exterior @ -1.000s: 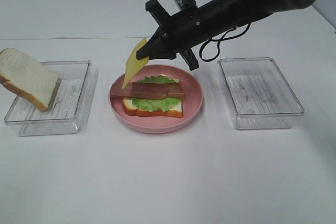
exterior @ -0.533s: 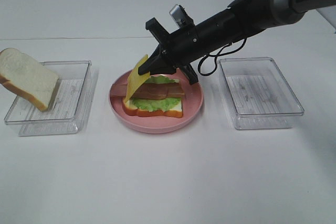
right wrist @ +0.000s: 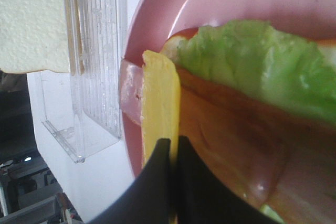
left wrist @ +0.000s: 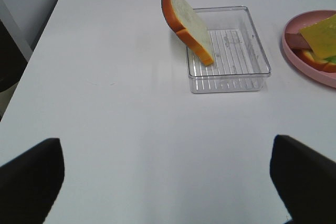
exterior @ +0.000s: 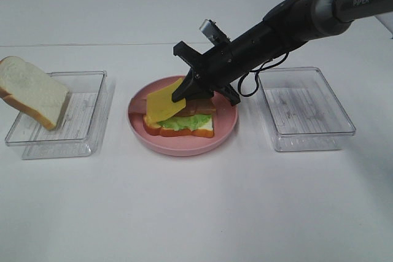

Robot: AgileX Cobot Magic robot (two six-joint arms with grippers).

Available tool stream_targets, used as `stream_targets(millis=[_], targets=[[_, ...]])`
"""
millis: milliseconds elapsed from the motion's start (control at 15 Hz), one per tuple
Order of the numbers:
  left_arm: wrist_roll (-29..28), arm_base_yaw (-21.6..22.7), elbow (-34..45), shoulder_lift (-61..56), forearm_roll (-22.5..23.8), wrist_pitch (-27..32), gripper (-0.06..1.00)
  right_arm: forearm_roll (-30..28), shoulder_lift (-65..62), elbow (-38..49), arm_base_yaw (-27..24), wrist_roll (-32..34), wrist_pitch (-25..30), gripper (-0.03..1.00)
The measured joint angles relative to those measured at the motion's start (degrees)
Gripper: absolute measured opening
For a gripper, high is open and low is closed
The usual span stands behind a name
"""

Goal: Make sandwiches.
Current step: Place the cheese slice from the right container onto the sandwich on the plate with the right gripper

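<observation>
A stack sits on the round pink plate (exterior: 224, 128): a bread slice (exterior: 184, 131), green lettuce (exterior: 184, 121), and bacon (exterior: 199, 106). My right gripper (exterior: 183, 93) is shut on a yellow cheese square (exterior: 163, 105) and holds it tilted low over the bacon at the stack's left end. The right wrist view shows the cheese (right wrist: 160, 103) edge-on between the shut fingertips (right wrist: 157, 156), over bacon (right wrist: 231, 124) and lettuce (right wrist: 252, 61). A second bread slice (exterior: 32, 91) leans on the left tray (exterior: 86, 121). My left gripper (left wrist: 168, 182) is open and empty, well short of that slice (left wrist: 189, 22).
An empty clear tray (exterior: 304, 108) stands right of the plate. The right arm (exterior: 288, 19) reaches across from the back right over the plate's far rim. The left wrist view shows the left tray (left wrist: 231, 72) and the plate's edge (left wrist: 294, 51).
My right gripper has come down and forward with the cheese. The cheese has gone from nearly upright beside the stack to tilted low over the bacon.
</observation>
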Motion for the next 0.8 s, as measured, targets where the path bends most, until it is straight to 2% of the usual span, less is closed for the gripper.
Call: stream_targets(millis=[467, 533, 800], targets=[[0.00, 0.00, 0.00, 0.00, 0.00, 0.00, 0.99, -2.41, 0.00, 0.00, 0.00, 0.34, -0.57, 0.02], [0.00, 0.00, 0.00, 0.00, 0.00, 0.00, 0.99, -2.46, 0.00, 0.00, 0.00, 0.34, -0.52, 0.05], [0.00, 0.00, 0.00, 0.00, 0.00, 0.00, 0.99, -5.67, -1.60, 0.00, 0.00, 1.89, -0.46, 0.42]])
